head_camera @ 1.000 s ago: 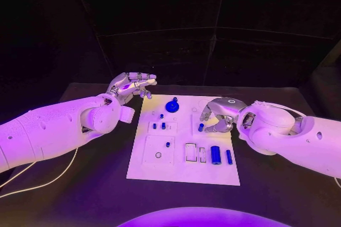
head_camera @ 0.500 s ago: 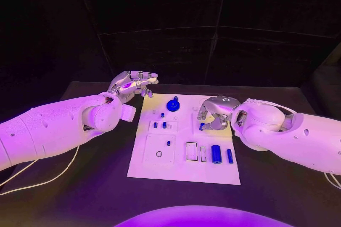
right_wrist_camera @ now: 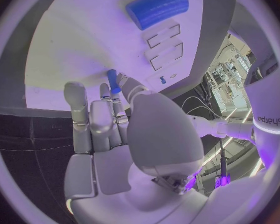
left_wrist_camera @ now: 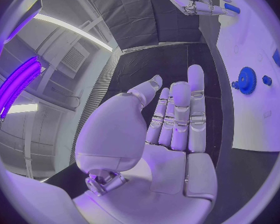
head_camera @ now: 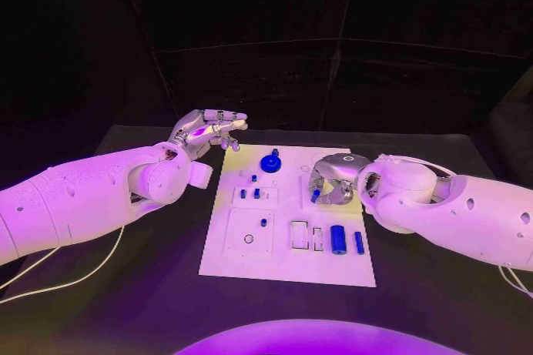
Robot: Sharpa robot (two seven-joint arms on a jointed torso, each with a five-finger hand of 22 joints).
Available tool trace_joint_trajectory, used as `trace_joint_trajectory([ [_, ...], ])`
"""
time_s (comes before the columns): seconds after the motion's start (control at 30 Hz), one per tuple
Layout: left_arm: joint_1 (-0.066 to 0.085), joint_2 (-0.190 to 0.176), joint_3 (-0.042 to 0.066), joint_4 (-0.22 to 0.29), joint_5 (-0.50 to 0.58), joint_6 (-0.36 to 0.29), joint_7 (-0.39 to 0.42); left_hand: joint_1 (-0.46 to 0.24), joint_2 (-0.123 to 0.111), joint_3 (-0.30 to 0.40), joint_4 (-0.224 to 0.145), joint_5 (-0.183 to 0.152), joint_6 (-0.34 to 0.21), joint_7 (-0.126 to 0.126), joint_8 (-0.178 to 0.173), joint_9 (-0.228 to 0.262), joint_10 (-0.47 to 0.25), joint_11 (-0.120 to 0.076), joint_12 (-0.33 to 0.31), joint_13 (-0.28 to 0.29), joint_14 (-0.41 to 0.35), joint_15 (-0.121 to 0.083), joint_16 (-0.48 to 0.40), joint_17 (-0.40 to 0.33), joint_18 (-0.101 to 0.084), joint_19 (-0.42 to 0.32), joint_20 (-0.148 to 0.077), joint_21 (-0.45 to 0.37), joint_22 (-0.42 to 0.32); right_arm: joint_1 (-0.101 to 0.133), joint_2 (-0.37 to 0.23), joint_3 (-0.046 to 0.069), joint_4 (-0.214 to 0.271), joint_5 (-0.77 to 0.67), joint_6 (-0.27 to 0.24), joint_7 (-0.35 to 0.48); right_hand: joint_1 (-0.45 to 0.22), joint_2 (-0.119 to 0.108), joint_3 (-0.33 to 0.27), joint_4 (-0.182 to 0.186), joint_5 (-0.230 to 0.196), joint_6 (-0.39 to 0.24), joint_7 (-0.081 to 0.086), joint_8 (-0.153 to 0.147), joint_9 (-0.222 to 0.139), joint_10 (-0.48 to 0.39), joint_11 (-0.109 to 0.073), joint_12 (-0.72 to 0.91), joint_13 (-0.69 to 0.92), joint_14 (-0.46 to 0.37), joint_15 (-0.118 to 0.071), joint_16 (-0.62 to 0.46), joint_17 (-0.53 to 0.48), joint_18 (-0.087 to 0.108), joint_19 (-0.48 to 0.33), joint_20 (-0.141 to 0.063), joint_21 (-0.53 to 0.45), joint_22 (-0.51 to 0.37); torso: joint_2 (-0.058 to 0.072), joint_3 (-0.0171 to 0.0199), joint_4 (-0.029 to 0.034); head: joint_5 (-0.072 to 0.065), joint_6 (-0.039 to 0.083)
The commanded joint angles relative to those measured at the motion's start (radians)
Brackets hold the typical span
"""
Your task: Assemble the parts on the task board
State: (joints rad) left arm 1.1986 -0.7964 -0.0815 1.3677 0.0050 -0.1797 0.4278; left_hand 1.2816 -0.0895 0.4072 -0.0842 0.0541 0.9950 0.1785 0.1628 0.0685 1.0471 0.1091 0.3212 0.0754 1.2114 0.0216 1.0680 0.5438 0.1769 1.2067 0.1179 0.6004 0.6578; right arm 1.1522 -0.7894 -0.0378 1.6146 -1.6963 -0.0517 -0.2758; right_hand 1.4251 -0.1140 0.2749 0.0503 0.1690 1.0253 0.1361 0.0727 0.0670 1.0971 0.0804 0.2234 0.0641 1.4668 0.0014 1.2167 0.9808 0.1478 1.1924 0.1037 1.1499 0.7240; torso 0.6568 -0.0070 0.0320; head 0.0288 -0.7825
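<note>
A blue peg (right_wrist_camera: pixel 113 80) is pinched by the right hand (head_camera: pixel 336 179) at mid-frame over the board (head_camera: pixel 283 259) – the pinch is seen plainly from the wrist; the left hand (head_camera: pixel 206 130) is held open, upper left.

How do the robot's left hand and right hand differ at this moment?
The right hand pinches a small blue peg; the left hand holds nothing, its fingers loosely apart. The right hand hangs over the white board; the left hand sits off the board's far left corner, above the black table. Both are silver hands on white arms.
</note>
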Motion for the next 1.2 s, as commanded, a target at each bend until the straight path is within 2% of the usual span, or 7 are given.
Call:
trace_joint_trajectory([
  [0.03, 0.002, 0.001, 0.001, 0.0, 0.002, 0.015, 0.002, -0.001, 0.003, -0.005, 0.0, 0.002, -0.005, 0.006, 0.005, -0.001, -0.006, 0.001, 0.006, -0.002, -0.008, 0.002, -0.004, -0.002, 0.005, -0.006, 0.004, -0.005, -0.002, 0.001, 0.002, 0.0, -0.002, -0.006, 0.039, 0.002, -0.001, 0.003, 0.009, -0.002, -0.005, 0.009, 0.002, 0.005, 0.001, 0.009, -0.003, 0.003, -0.001, 0.01, -0.005, 0.006, 0.002, 0.003, 0.009, 0.002, 0.004, 0.003, 0.0, 0.0001, 0.0009, 0.0, -0.001],
  [0.3, 0.002, 0.0, 0.001, 0.0, 0.002, 0.015, 0.002, -0.001, 0.003, -0.005, 0.0, 0.002, -0.005, 0.006, 0.005, -0.001, -0.007, 0.001, 0.006, -0.002, -0.009, 0.002, -0.004, -0.003, 0.005, -0.006, 0.004, -0.005, -0.002, -0.001, 0.007, 0.0, -0.006, -0.001, 0.022, 0.015, -0.001, 0.008, 0.034, 0.005, -0.005, 0.039, 0.003, 0.017, 0.005, 0.042, -0.006, 0.001, 0.0, 0.018, -0.009, 0.026, 0.03, -0.004, 0.029, -0.001, 0.027, 0.042, 0.001, -0.0002, 0.0004, 0.0, -0.003],
  [0.53, 0.002, -0.002, 0.001, 0.0, 0.001, 0.016, 0.001, -0.002, 0.003, -0.005, 0.001, 0.002, -0.005, 0.006, 0.005, -0.001, -0.007, 0.001, 0.006, -0.002, -0.009, 0.002, -0.004, -0.003, 0.005, -0.006, 0.004, -0.005, -0.002, -0.003, 0.002, 0.0, 0.0, 0.002, -0.081, -0.001, 0.023, 0.048, 0.101, 0.002, -0.074, 0.111, -0.011, 0.048, 0.013, 0.114, -0.025, 0.002, 0.004, 0.028, -0.026, 0.06, 0.071, -0.015, 0.066, -0.016, 0.07, 0.111, 0.0, -0.0001, 0.0007, 0.001, -0.005],
  [0.73, 0.002, -0.002, 0.001, -0.001, 0.001, 0.021, -0.004, -0.002, 0.005, -0.006, 0.001, 0.002, -0.007, 0.006, 0.006, -0.001, -0.008, 0.002, 0.007, -0.002, -0.001, 0.003, 0.007, 0.016, 0.005, -0.004, 0.004, -0.005, -0.002, -0.004, -0.013, 0.0, 0.018, 0.003, -0.151, -0.013, 0.031, 0.054, 0.133, -0.009, -0.095, 0.128, -0.016, 0.055, 0.015, 0.137, -0.032, -0.001, 0.006, 0.028, -0.031, 0.065, 0.071, -0.017, 0.073, -0.023, 0.081, 0.126, -0.001, 0.0012, -0.0003, 0.002, -0.006],
  [0.97, 0.002, -0.001, 0.001, -0.004, 0.001, 0.023, -0.005, -0.002, 0.007, -0.006, 0.002, 0.002, -0.008, 0.006, 0.006, -0.001, -0.009, 0.002, 0.009, -0.002, -0.003, 0.003, 0.004, 0.007, 0.006, 0.0, 0.004, -0.002, -0.002, -0.003, -0.062, 0.001, 0.096, 0.044, -0.186, 0.001, 0.031, 0.045, 0.157, -0.019, -0.099, 0.125, -0.013, 0.052, 0.013, 0.138, -0.03, -0.013, 0.004, 0.027, -0.031, 0.067, 0.071, -0.018, 0.072, -0.024, 0.084, 0.127, -0.002, -0.0003, -0.001, 0.007, -0.003],
  [1.07, 0.001, 0.004, 0.001, -0.011, 0.001, 0.025, -0.004, -0.002, 0.007, -0.007, 0.002, 0.002, -0.008, 0.006, 0.006, -0.001, -0.009, 0.002, 0.009, -0.002, -0.009, 0.003, -0.003, -0.009, 0.005, 0.001, 0.004, -0.002, -0.002, -0.003, -0.085, 0.002, 0.161, 0.065, -0.196, 0.016, 0.032, 0.042, 0.165, -0.023, -0.095, 0.125, -0.012, 0.051, 0.012, 0.138, -0.029, -0.017, 0.004, 0.027, -0.03, 0.068, 0.071, -0.018, 0.071, -0.024, 0.085, 0.128, -0.003, 0.0029, 0.0051, 0.009, -0.002],
  [1.2, 0.001, 0.005, 0.0, -0.016, 0.001, 0.026, -0.005, -0.001, 0.007, -0.007, 0.001, 0.002, -0.009, 0.007, 0.007, -0.001, -0.011, 0.002, 0.01, -0.002, -0.018, 0.003, -0.014, -0.027, 0.005, 0.0, 0.005, -0.003, -0.003, -0.003, -0.069, 0.003, 0.213, 0.102, -0.22, 0.046, 0.029, 0.035, 0.175, -0.029, -0.091, 0.122, -0.009, 0.048, 0.011, 0.136, -0.027, -0.023, 0.004, 0.026, -0.029, 0.068, 0.069, -0.017, 0.069, -0.023, 0.085, 0.126, -0.003, 0.0036, 0.0021, 0.015, -0.003],
])
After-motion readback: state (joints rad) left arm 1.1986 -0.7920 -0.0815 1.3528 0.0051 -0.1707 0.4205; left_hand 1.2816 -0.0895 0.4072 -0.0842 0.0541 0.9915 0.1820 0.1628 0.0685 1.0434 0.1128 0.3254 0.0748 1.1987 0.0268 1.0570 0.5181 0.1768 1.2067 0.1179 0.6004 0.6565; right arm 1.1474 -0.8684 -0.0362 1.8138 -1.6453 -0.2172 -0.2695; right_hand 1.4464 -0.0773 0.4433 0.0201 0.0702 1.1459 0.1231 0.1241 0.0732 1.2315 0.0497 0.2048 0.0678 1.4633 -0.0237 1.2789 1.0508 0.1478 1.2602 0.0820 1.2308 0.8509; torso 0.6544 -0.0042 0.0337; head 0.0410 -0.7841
